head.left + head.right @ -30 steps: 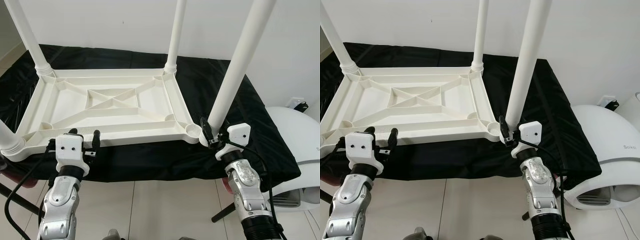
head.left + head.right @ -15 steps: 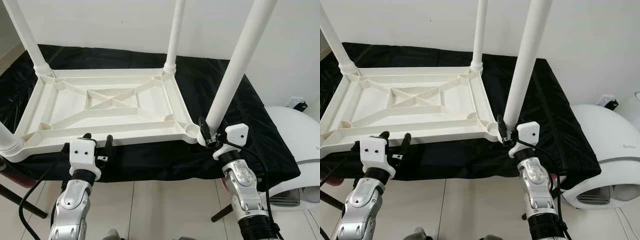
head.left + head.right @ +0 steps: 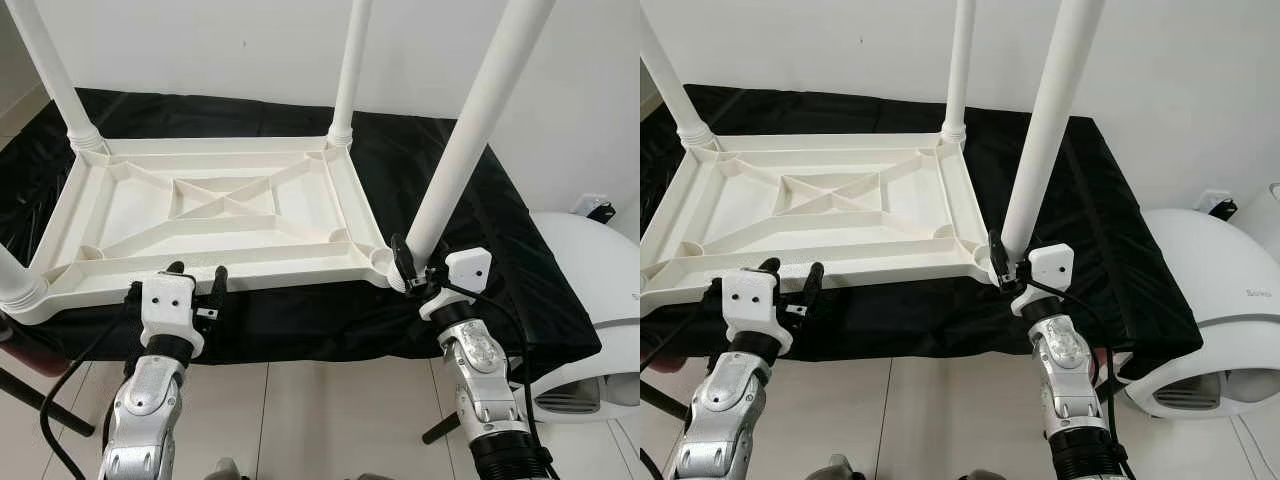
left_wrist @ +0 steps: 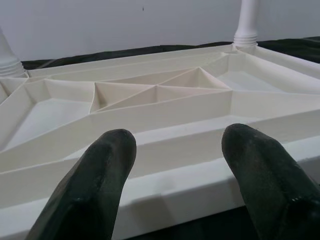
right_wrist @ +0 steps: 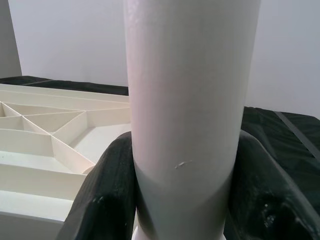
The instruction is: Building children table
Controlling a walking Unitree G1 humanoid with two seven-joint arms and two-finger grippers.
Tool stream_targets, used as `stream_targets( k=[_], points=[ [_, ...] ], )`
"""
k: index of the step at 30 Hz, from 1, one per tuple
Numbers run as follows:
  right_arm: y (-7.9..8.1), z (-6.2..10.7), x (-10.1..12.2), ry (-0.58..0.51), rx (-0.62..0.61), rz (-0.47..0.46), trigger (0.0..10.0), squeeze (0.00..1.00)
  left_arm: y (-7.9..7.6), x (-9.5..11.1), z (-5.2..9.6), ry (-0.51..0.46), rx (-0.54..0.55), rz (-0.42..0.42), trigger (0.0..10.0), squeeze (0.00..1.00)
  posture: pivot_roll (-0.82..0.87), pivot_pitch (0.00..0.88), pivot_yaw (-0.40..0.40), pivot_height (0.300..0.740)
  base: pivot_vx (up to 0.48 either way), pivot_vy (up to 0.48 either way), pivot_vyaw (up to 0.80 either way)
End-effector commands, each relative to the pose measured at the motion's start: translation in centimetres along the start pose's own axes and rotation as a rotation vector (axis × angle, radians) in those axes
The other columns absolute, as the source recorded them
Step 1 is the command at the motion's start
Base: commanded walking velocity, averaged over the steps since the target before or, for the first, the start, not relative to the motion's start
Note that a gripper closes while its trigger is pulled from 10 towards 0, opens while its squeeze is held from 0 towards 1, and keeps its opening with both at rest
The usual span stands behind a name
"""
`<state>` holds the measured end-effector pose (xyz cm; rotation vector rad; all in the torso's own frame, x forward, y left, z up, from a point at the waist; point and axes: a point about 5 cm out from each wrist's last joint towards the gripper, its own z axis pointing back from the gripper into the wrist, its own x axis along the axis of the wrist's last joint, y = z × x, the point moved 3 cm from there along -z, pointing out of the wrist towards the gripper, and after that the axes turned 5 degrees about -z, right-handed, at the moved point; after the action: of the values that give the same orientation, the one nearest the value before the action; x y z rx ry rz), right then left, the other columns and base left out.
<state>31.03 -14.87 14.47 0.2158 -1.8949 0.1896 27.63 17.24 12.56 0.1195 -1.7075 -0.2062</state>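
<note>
Nearest, the left gripper (image 3: 196, 277) hovers with its two black fingers spread apart, just short of the near rim of the upturned white plastic tabletop (image 3: 215, 205) with its ribbed underside facing up. Off to its right, the right gripper (image 3: 1002, 265) is clenched around the base of a tall white cylindrical leg (image 3: 1045, 130), held slightly tilted at the tabletop's near right corner socket. Beyond the grippers, two more white legs (image 3: 346, 72) stand upright in the far corners. Everything rests on a black cloth (image 3: 470, 230) against a white wall (image 3: 200, 45).
</note>
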Motion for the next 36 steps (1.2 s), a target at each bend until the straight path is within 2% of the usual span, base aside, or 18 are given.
stream_targets(
  k=[1,36],
  points=[
    [-0.01,0.20,-0.32,0.012,0.000,0.001,10.0,0.00,0.04,-0.17,-0.02,0.007,0.028,-0.003,10.0,0.00,0.04,0.000,-0.033,0.740,0.000,0.000,0.00],
    [0.05,-0.08,-0.13,0.000,0.005,0.001,10.0,0.00,-0.28,0.30,-0.54,-0.016,0.015,-0.001,10.0,0.00,0.04,0.000,-0.038,0.740,0.000,0.000,0.00]
  ],
)
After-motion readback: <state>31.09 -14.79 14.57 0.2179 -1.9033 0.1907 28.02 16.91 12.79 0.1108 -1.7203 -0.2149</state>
